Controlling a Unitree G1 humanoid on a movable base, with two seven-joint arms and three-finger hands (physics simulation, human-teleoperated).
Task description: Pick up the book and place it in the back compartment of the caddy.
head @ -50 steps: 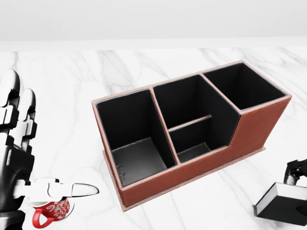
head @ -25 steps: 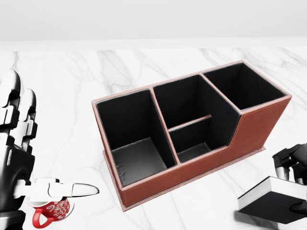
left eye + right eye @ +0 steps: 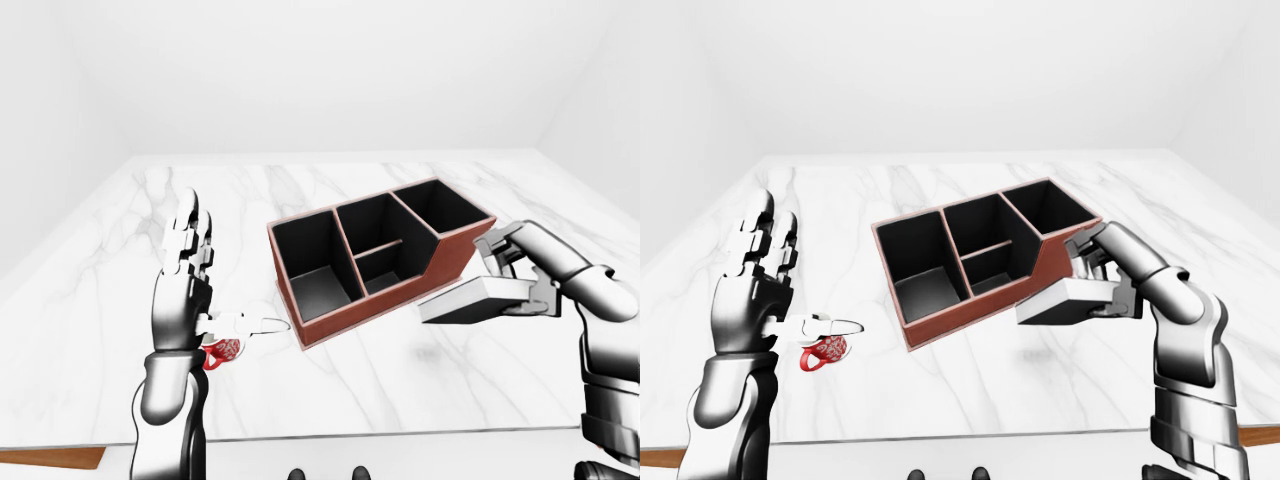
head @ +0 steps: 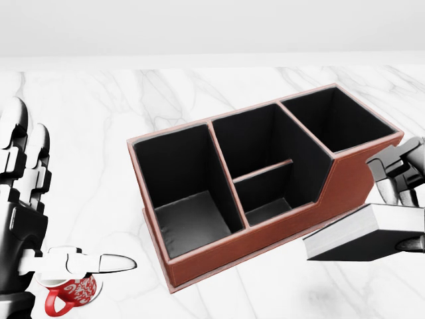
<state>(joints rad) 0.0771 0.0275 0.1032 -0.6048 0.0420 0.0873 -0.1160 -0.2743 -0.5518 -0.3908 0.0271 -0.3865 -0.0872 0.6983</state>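
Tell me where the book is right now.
In the head view the book is at lower right, held off the marble table by the right hand, beside the caddy's tall end.

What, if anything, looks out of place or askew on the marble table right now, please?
Nothing is spilled or damaged. The caddy sits skewed, its long side diagonal to the table edge. The red mug sits half hidden under the open left hand.
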